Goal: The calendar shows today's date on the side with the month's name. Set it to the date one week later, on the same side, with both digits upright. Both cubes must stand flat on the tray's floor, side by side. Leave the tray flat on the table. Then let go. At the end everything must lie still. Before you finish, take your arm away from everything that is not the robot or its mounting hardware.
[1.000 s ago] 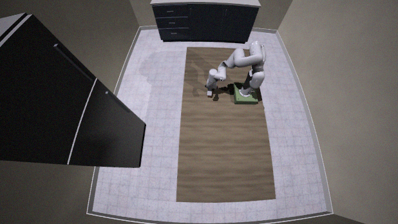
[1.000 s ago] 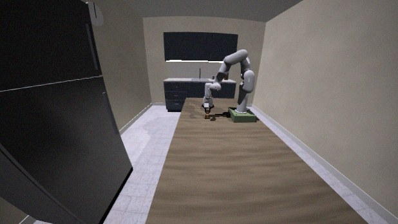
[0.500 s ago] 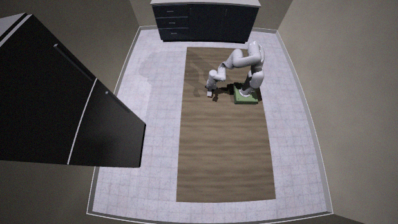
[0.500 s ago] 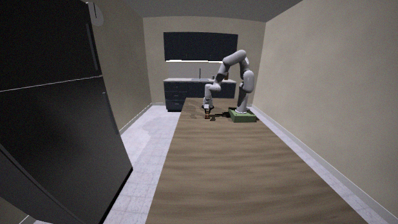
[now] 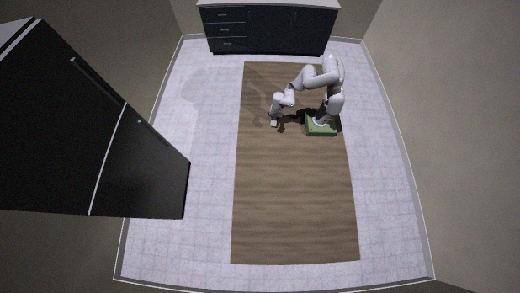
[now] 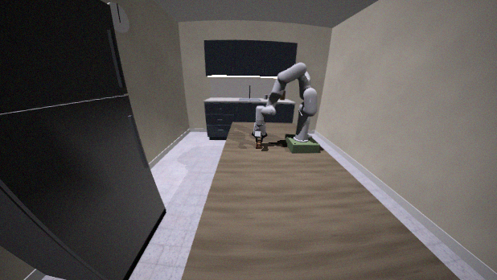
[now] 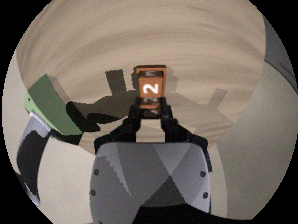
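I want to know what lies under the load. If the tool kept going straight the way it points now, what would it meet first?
The tool, shut on the orange cube showing a 2, points down at the calendar's tray; the cube would likely touch that first, though the gap is unclear.

One mark can be read: a white digit 2 on the orange face of the cube, seen in the wrist view. The cube sits between the fingers of the gripper, which is closed on it. Below the orange face, toward the fingers, there is a dark strip with a faint pale mark, too blurred to read. The top and exterior views show no readable text.
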